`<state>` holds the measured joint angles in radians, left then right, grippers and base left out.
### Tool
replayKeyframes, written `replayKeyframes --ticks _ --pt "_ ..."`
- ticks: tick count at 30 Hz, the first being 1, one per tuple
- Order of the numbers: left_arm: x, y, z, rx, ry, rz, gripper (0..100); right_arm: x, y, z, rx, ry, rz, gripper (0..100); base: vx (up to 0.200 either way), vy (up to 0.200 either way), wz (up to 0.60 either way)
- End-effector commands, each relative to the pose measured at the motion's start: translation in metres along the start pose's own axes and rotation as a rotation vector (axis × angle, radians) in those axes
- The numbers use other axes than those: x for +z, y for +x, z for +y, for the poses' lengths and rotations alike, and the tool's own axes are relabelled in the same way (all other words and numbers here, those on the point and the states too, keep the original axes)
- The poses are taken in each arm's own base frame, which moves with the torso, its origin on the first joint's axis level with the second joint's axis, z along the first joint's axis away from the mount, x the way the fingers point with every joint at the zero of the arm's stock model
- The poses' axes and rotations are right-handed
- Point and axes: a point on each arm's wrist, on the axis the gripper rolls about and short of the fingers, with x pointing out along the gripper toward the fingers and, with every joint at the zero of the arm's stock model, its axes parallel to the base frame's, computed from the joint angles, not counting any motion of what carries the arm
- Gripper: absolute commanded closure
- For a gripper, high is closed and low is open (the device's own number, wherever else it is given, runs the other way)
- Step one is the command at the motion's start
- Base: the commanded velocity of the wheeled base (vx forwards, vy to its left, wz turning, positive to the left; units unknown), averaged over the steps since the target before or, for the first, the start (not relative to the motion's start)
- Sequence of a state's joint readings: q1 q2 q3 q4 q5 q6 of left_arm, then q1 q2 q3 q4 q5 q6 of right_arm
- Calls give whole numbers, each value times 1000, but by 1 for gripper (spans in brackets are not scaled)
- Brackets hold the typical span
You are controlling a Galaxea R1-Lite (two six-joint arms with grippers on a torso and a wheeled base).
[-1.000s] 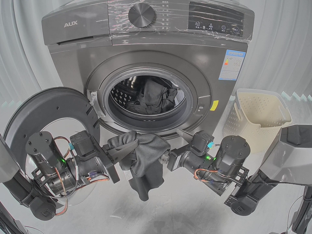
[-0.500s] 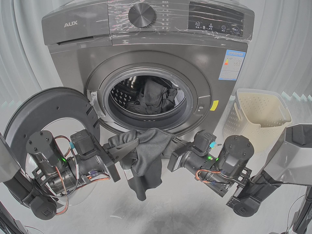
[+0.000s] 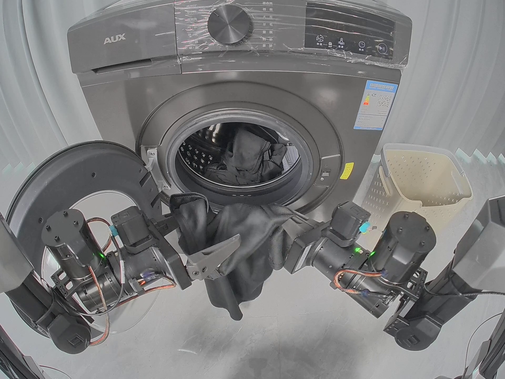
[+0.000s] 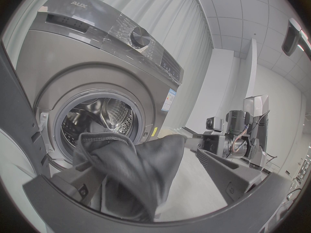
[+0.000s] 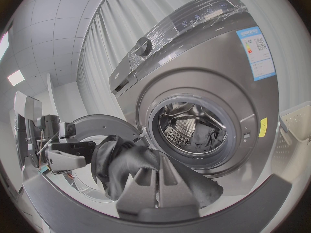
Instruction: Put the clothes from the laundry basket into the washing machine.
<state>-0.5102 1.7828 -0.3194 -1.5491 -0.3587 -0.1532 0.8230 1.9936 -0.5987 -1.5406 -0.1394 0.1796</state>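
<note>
The garment (image 3: 242, 243) has risen in the last second. It hung low at 6 o'clock below the drum mouth (image 3: 236, 196), and its top edge now reaches the lower rim of the mouth. The right tool (image 5: 158, 160) has risen with the cloth. Its jaws are closed on a fold. The left tool (image 3: 208, 230) has let go of its pinch and stands wide. The cloth is only draped over its upper finger, and the lower finger pokes out bare underneath. The load therefore seems to depend on the right grip, and the next move is probably a forward push over the rim.

Dark clothes (image 3: 247, 156) already lie at the back of the drum, with open room in front of them. The door (image 3: 79, 180) is swung open at 8 o'clock, just beside the left arm, so there is little space on that side. The basket (image 3: 421, 185) sits at 3 o'clock, beyond the right arm. A long tail of the garment hangs toward 6 o'clock over the floor (image 3: 294, 332) and could snag on the lower rim.
</note>
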Motion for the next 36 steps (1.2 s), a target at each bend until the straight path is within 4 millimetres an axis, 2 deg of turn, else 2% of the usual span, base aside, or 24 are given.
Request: replayKeyframes --ticks 1,21,36 --pt "-6 1 5 17 -7 22 0 18 -8 0 3 5 -46 100 0 0 0" --pt "-27 0 19 64 -28 103 0 36 -13 5 19 11 -100 100 0 0 0" --pt "-41 -5 16 58 -21 166 0 42 -2 5 14 7 -135 100 0 0 0"
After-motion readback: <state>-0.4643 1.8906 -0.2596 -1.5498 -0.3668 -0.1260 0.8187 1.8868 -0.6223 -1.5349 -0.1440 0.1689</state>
